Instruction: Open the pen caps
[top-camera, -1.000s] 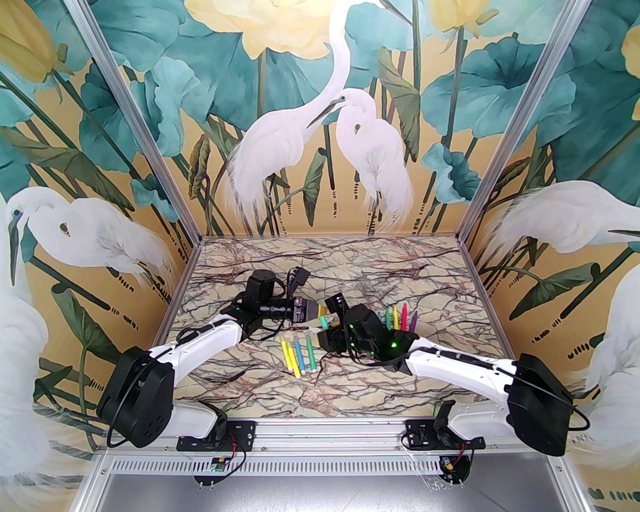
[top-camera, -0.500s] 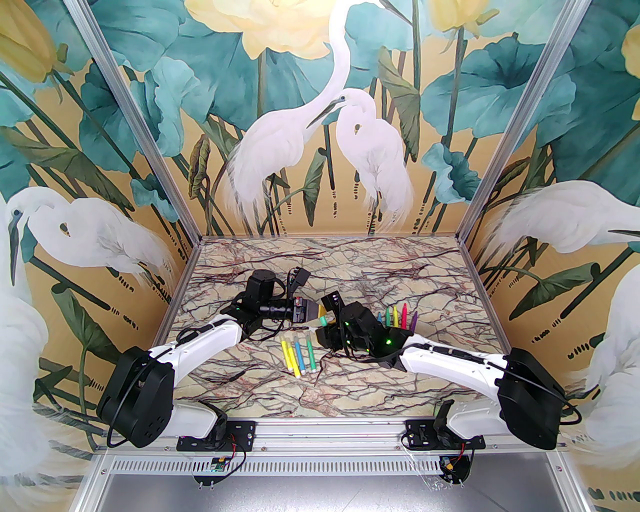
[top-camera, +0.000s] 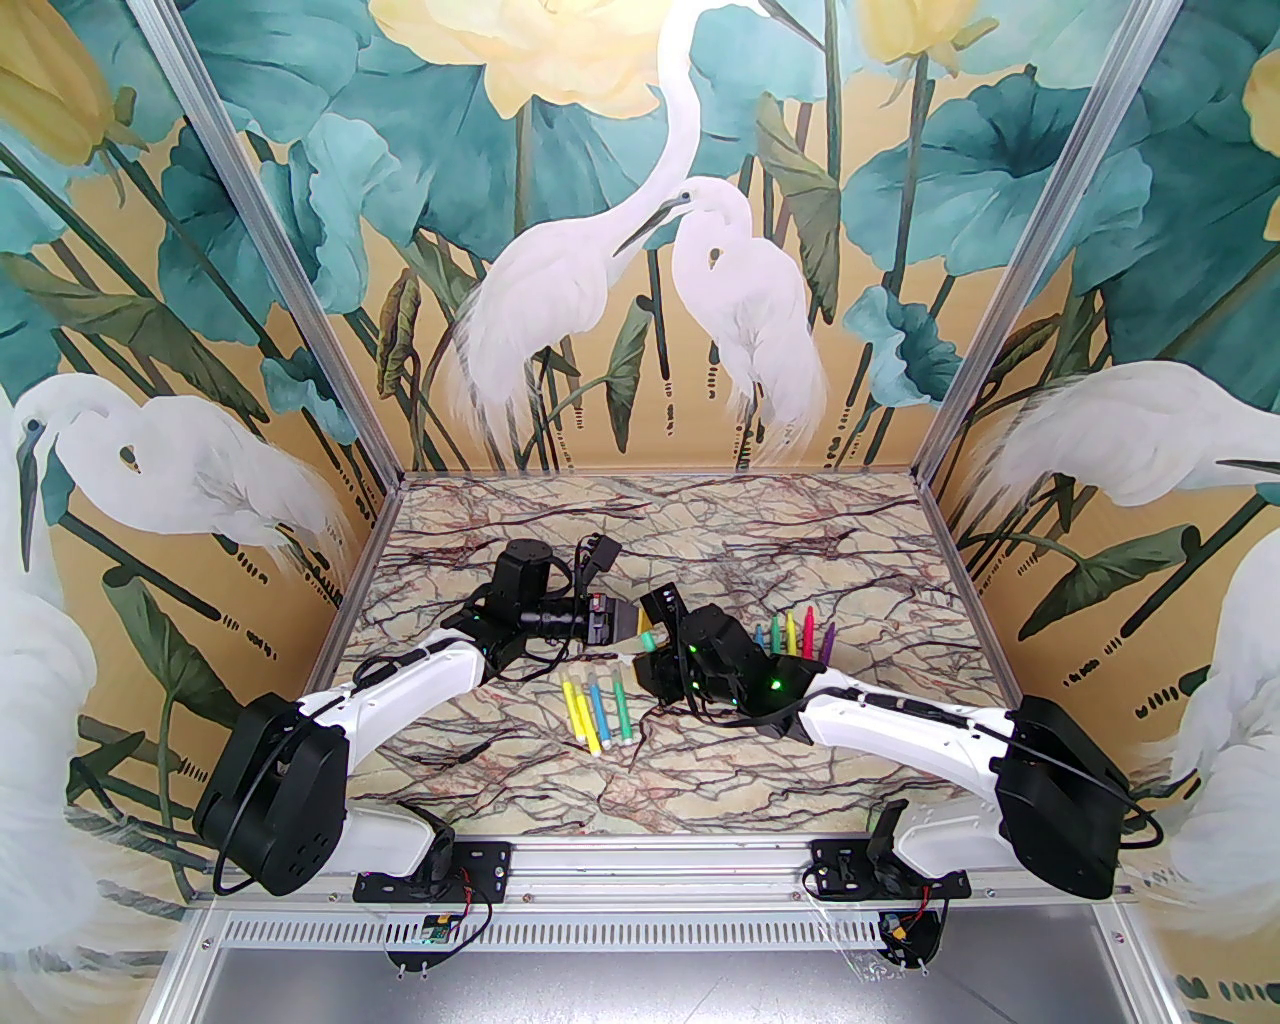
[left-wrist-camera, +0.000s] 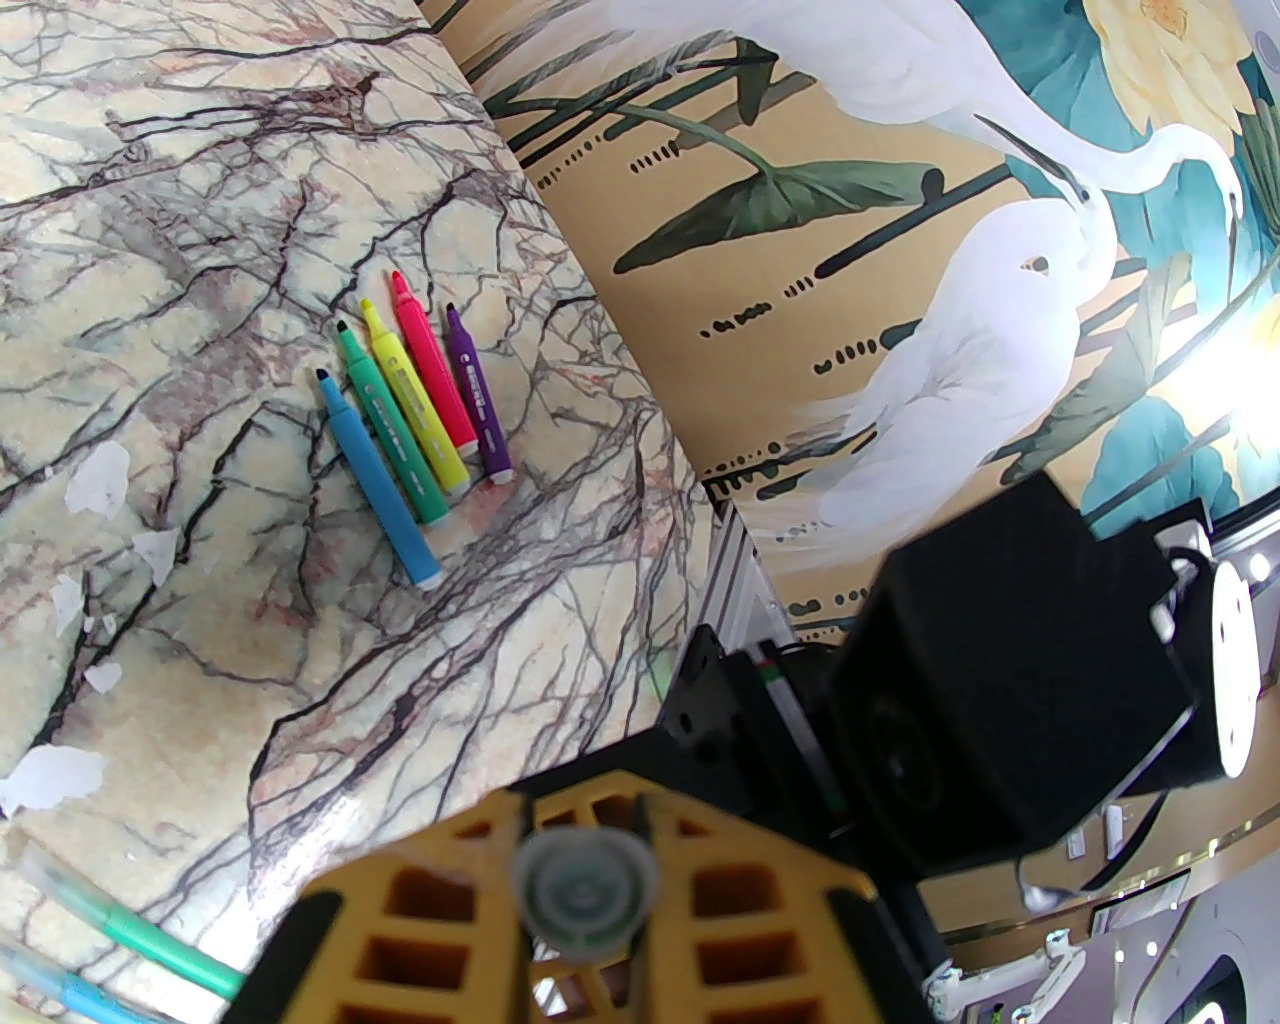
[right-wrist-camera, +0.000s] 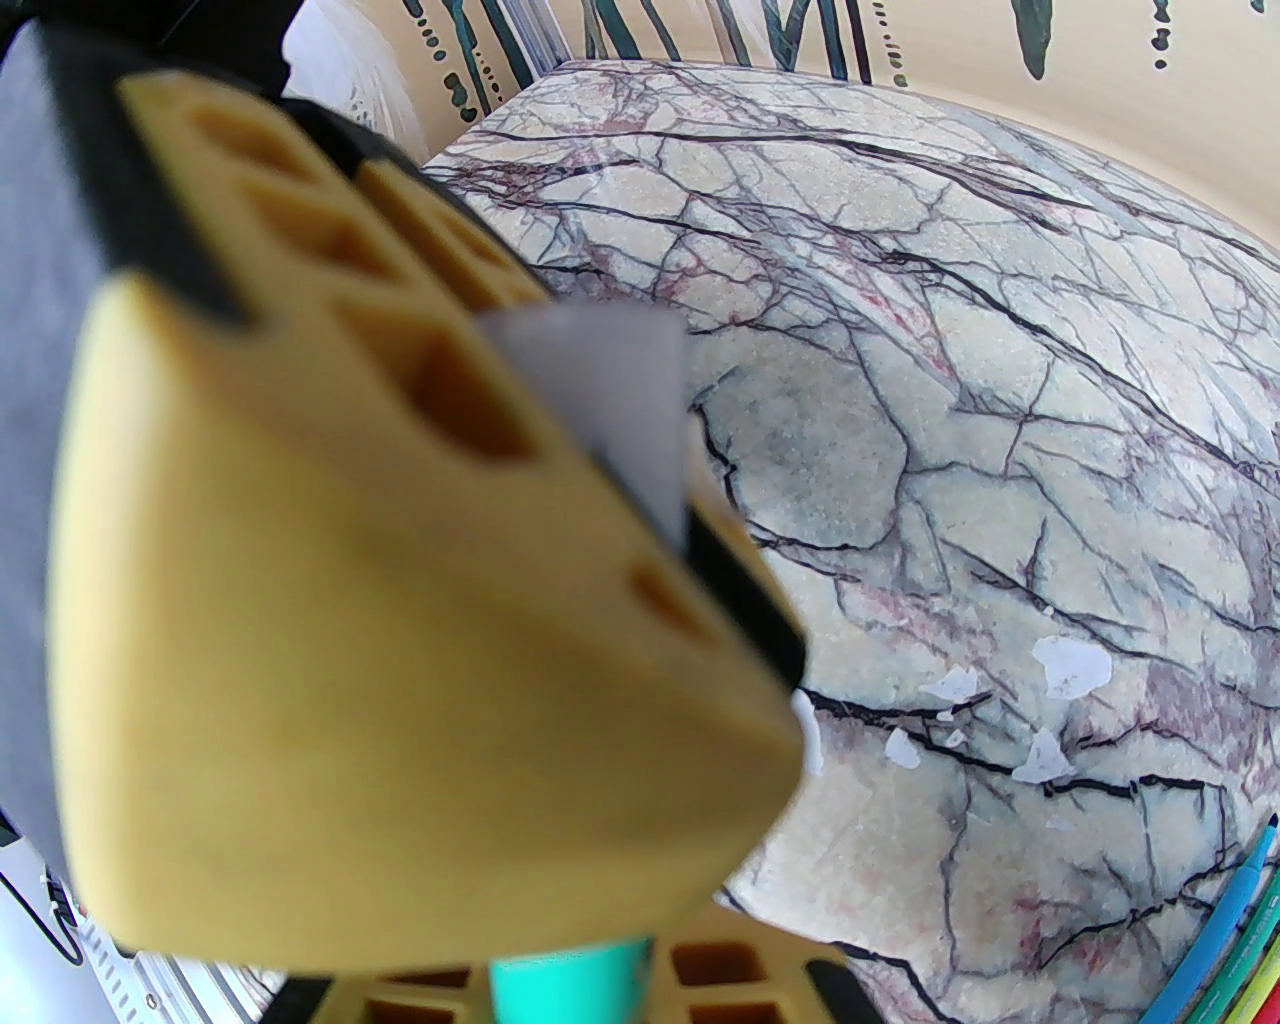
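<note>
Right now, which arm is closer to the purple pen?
Right. The right arm's wrist sits beside the purple pen, just to its left; the left gripper is farther left, meeting the right gripper on a green pen.

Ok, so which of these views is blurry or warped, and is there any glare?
Right wrist: left gripper's fingers loom out of focus, table sharp. Left wrist: fisheye bows the table edge, glare at the right border. Top external: crisp, evenly lit.
</note>
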